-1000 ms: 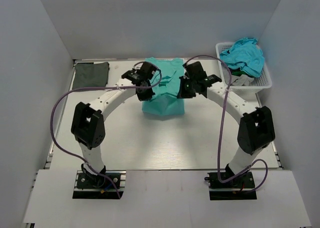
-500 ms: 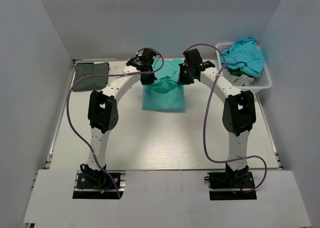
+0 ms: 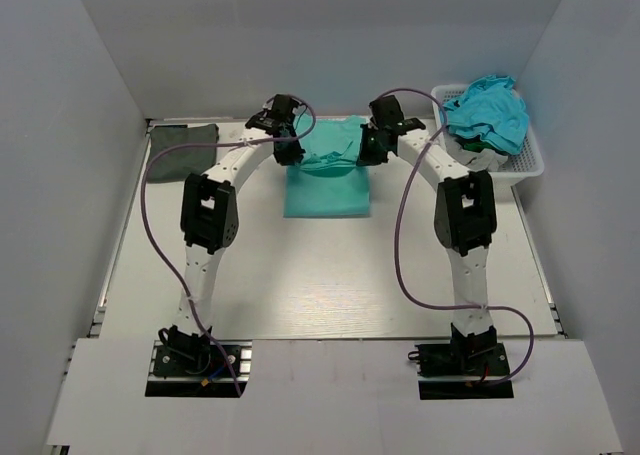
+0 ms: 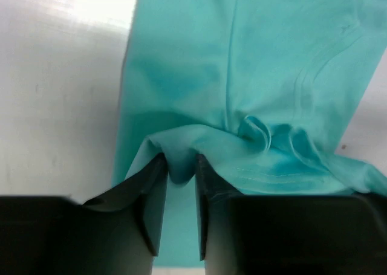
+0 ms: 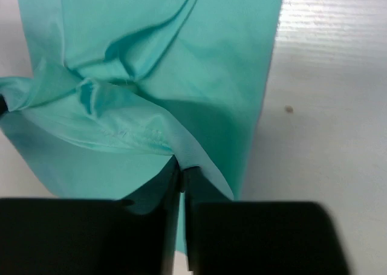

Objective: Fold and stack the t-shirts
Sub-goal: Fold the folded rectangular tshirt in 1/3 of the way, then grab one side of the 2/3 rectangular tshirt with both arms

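A teal-green t-shirt (image 3: 326,185) lies partly folded at the back middle of the table. My left gripper (image 3: 288,153) is starting to open around a bunched edge of it at its left, seen between the jaws in the left wrist view (image 4: 180,166). My right gripper (image 3: 366,155) is shut on its right edge (image 5: 181,166). That edge is lifted and stretched over the flat lower layer. A dark grey-green t-shirt (image 3: 182,147) lies folded at the back left. A turquoise-blue t-shirt (image 3: 488,110) is heaped over a grey one (image 3: 482,161) in the basket.
A white lattice basket (image 3: 525,162) stands at the back right corner against the right wall. Purple cables loop from both arms over the table. The arm bases are bolted at the near edge.
Both grippers have carried the teal shirt's gripped edge farther back, toward the rear wall. The arms have stretched out and the shirt now lies flatter.
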### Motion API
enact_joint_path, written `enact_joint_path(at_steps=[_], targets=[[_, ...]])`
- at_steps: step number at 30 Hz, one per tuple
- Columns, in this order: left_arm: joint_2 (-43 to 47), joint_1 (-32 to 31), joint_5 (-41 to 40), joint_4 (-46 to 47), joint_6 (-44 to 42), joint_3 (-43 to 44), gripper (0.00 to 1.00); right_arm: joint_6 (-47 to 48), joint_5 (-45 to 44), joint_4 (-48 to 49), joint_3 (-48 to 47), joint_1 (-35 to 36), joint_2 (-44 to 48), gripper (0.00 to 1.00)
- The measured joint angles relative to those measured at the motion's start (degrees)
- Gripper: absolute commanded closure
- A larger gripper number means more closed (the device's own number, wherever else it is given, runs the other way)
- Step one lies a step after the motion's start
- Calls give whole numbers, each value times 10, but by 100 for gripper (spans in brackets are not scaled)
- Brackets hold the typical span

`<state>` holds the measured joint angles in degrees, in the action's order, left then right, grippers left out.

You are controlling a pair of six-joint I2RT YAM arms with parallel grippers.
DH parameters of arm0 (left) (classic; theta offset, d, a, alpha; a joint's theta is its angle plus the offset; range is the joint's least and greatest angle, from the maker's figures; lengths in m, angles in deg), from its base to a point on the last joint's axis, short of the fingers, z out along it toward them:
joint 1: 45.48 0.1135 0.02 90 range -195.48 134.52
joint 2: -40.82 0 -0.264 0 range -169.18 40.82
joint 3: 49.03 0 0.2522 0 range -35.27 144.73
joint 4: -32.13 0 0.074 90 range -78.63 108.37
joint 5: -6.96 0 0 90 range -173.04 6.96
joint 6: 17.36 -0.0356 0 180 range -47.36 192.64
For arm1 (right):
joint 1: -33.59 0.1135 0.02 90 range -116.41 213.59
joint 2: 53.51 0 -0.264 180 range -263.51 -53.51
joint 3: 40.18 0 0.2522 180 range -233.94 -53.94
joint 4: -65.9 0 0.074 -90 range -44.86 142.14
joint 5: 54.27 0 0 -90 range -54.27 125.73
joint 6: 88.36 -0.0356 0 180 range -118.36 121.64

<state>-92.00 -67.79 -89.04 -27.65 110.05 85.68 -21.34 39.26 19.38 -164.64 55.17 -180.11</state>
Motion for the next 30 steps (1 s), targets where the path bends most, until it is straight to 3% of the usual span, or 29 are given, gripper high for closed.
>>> enact_joint_path(at_steps=[2, 3, 4, 7, 9, 14, 20, 25, 29, 30], targets=[[-30, 10, 18, 12, -1, 35, 36, -12, 8, 15, -20, -4, -24, 58], [-47, 14, 28, 17, -1, 60, 7, -16, 11, 24, -33, -7, -38, 18], [-64, 20, 39, 27, -4, 85, 0, -23, 16, 37, -48, -12, -53, 10], [-84, 44, 79, 58, -3, 120, 0, -28, 40, 69, -99, -28, -85, 10], [-66, 62, 92, 82, -5, 95, 0, -26, 60, 90, -101, -35, -81, 10], [74, 91, 96, 120, -19, -93, 0, 14, 120, 140, 62, -41, 35, 10], [236, 68, 108, 136, -32, -307, 0, 45, 146, 161, 248, -3, 162, 10], [259, 45, 134, 139, -40, -407, 0, 29, 107, 161, 405, -3, 249, 10], [243, 33, 134, 134, -40, -426, 1, 0, 72, 158, 429, -13, 245, 10], [239, 31, 133, 135, -40, -426, 6, -8, 68, 159, 429, -15, 241, 11]])
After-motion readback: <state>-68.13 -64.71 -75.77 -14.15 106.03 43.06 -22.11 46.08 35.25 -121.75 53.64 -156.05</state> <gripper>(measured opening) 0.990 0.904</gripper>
